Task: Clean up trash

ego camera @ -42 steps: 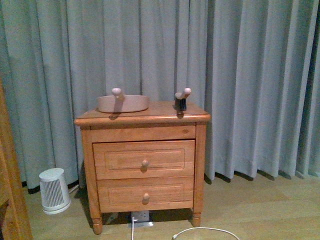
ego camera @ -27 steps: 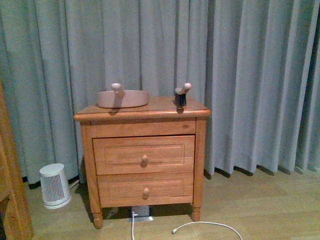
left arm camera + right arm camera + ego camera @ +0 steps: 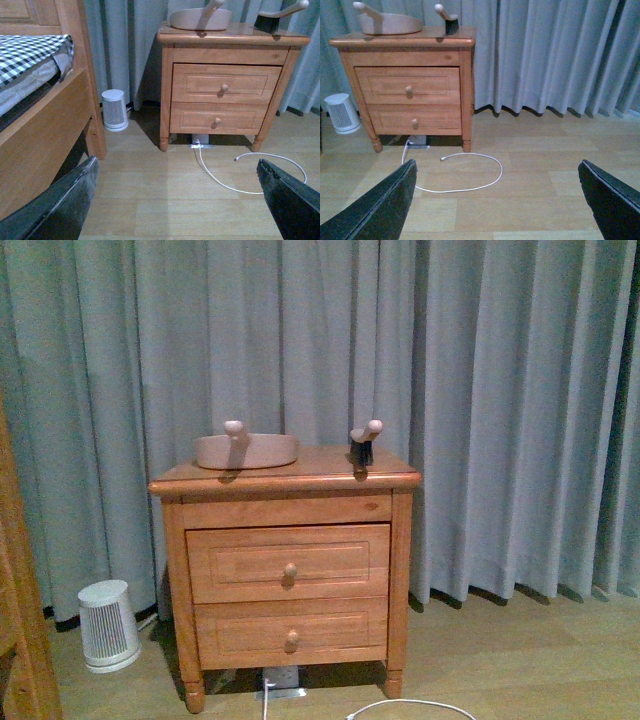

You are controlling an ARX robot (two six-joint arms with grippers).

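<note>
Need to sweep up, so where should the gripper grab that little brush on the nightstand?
Grip the brush by its pale handle, which slants up clear of the nightstand top. Come from the front and above: the curtain hangs right behind.

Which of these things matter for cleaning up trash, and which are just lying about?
For the job:
- dustpan, on the nightstand
- brush, beside it
- no trash shows in any view

Just there:
- nightstand
- heater
- cable
- curtain
- bed
</note>
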